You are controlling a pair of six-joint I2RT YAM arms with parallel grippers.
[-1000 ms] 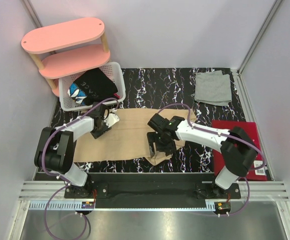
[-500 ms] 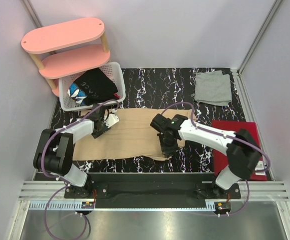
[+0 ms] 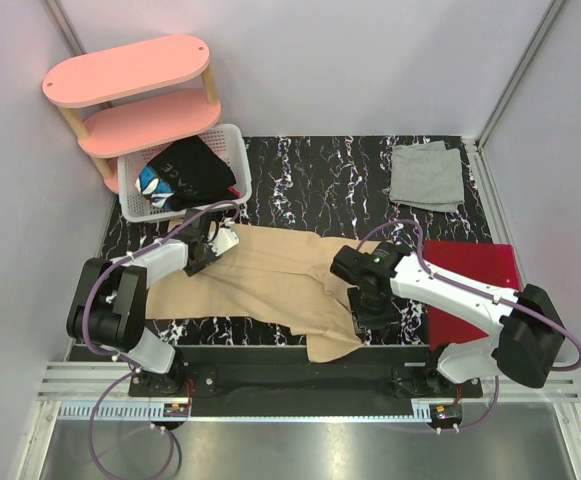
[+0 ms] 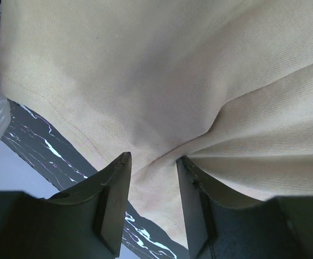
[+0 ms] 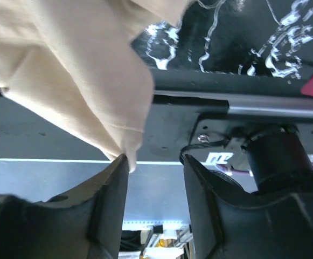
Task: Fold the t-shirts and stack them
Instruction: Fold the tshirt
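1. Seen from above, a black, white-veined worktop (image 3: 320,170) carried a large tan t-shirt (image 3: 270,275). The shirt was spread across the near half from about 9 o'clock round to 5 o'clock, and it was rumpled, with long slanting folds.
2. The left tool (image 4: 153,162) sat at the shirt's far-left edge, at roughly 9 to 10 o'clock. Its jaws stood part open over a ridge of the tan cloth, and creases fanned out from there.
3. The right tool (image 5: 156,159) was at about 5 o'clock, by the front edge of the worktop. Its jaws stood narrowly apart with a corner of the same tan t-shirt loose against one finger. That end of the shirt spilled past the front edge, over the black mounting rail.
4. A light grey t-shirt (image 3: 427,177) lay folded into a rough square at 1 o'clock, in the far-right corner, well apart from the tan one.
5. A flat red folder (image 3: 480,262) lay at about 4 o'clock along the right side, with the right arm reaching across its near part.
6. A white lattice basket (image 3: 238,160) stood at 10 o'clock and held dark clothing (image 3: 185,170). The left tool was just in front of it.
7. A pink two-tier shelf (image 3: 125,68) stood beyond the basket at 11 o'clock.
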